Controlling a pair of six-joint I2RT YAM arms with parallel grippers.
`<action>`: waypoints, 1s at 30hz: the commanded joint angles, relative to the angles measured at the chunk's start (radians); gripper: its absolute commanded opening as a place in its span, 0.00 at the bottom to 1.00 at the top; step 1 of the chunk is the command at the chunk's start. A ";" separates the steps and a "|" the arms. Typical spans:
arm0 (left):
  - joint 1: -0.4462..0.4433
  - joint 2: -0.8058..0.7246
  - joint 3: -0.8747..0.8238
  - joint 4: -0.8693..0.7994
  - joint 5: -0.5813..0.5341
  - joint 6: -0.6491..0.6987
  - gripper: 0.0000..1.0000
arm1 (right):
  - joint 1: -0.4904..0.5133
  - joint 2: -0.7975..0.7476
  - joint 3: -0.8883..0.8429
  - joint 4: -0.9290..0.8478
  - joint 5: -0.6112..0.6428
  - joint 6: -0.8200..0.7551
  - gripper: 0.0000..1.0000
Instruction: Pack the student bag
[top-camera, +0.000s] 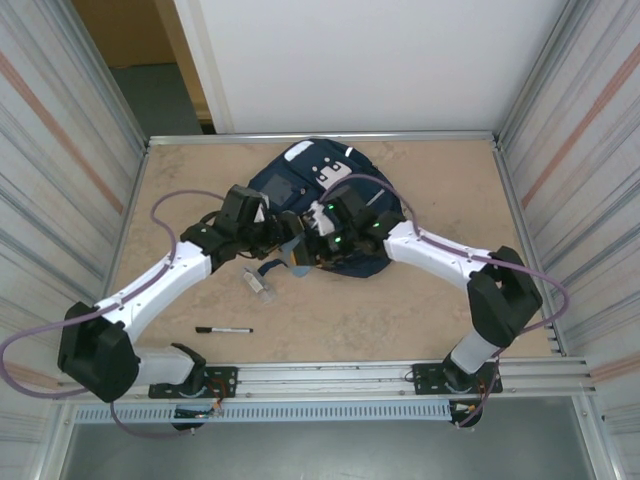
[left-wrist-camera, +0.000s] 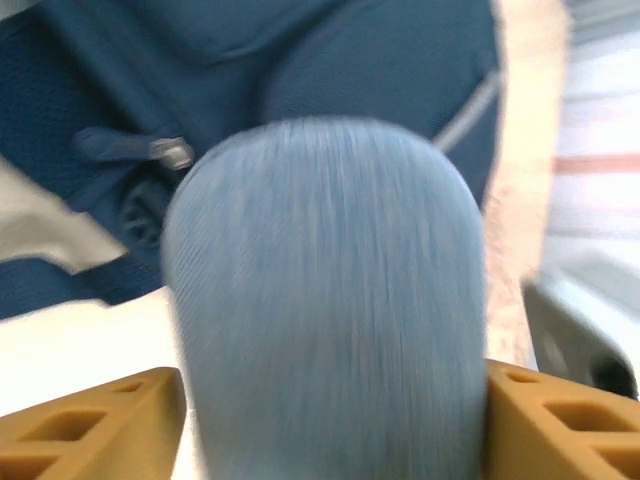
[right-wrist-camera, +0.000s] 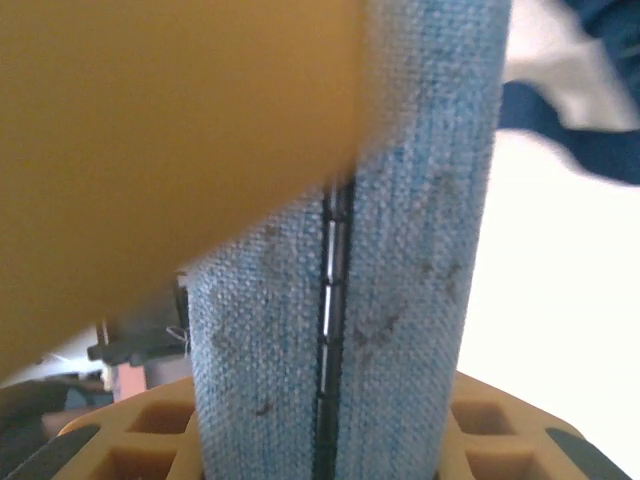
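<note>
bag: the navy backpack (top-camera: 300, 175) lies flat at the far middle of the bench (top-camera: 420, 320), with its white patch and small square panel on the far side. Both arms reach over its near edge. The left wrist view looks onto its blue fabric (left-wrist-camera: 380, 60), and a bit of it shows top right in the right wrist view (right-wrist-camera: 590, 150).
pouch: a light blue denim pouch (top-camera: 296, 250) sits right where the two arms meet, at the near edge of the bag.
left end effector: it (top-camera: 283, 242) comes in from the left. In its own view (left-wrist-camera: 335, 420) the pouch (left-wrist-camera: 320, 300) fills the whole gap between the orange fingers (left-wrist-camera: 90, 420). That shot is pretty blurry, but it's not clamping, just sitting loose around it.
right end effector: it (top-camera: 322, 240) comes in from the right. Up close (right-wrist-camera: 320, 445) it's closed on the pouch (right-wrist-camera: 420, 250), which stands edge-on with the zipper line running up the middle and a finger pressed to each face.
orange blur: a big out-of-focus orange shape (right-wrist-camera: 170, 150) sits against the pouch's left face, same colour as the fingers. Can't say what it is.
marker: a black pen (top-camera: 223, 329) lies on the bench near the left arm, well apart from the bag.
pale thing: a small whitish object (top-camera: 257, 281) lies on the bench just near of the left end effector. Too small to make out.
</note>
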 joint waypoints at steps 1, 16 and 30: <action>-0.004 -0.047 0.026 0.074 0.164 0.241 0.75 | -0.167 -0.138 -0.060 -0.073 0.014 -0.037 0.13; -0.271 0.554 0.584 -0.204 -0.142 0.776 0.74 | -0.848 -0.598 -0.310 -0.259 0.077 -0.119 0.14; -0.334 0.993 0.957 -0.372 -0.505 0.844 0.65 | -0.850 -0.724 -0.482 -0.158 0.112 -0.038 0.21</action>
